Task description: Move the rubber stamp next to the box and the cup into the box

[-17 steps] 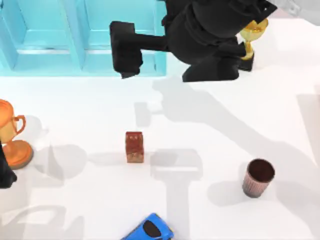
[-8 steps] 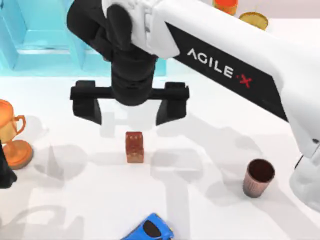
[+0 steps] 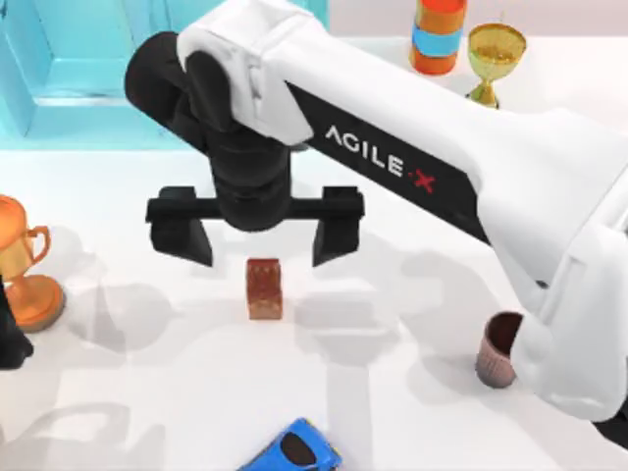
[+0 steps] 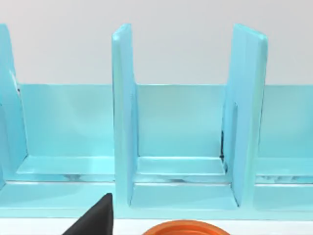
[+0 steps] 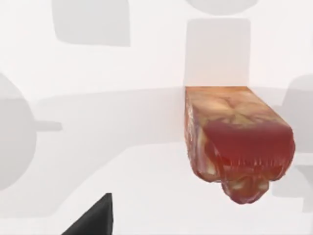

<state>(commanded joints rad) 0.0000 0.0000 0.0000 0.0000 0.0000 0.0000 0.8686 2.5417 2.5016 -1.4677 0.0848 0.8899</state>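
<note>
Our left arm sits parked at the table's left edge by the orange trophy (image 3: pixel 22 263). Our right gripper (image 3: pixel 257 237) hangs just above the rubber stamp (image 3: pixel 264 288), fingers spread wide apart. The stamp stands upright mid-table, long axis vertical, narrow end up. The cup (image 3: pixel 496 349) stands upright far right, half hidden under our right arm.

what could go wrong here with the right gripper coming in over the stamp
1. The right gripper is open above the rubber stamp but sits a little toward the box; a straight descent might knock the stamp over rather than straddle it.
2. The stamp's narrower rounded top could slip from a shallow pinch.
3. The right arm already overlaps the cup in the top view, so a low sweep might topple it.
</note>
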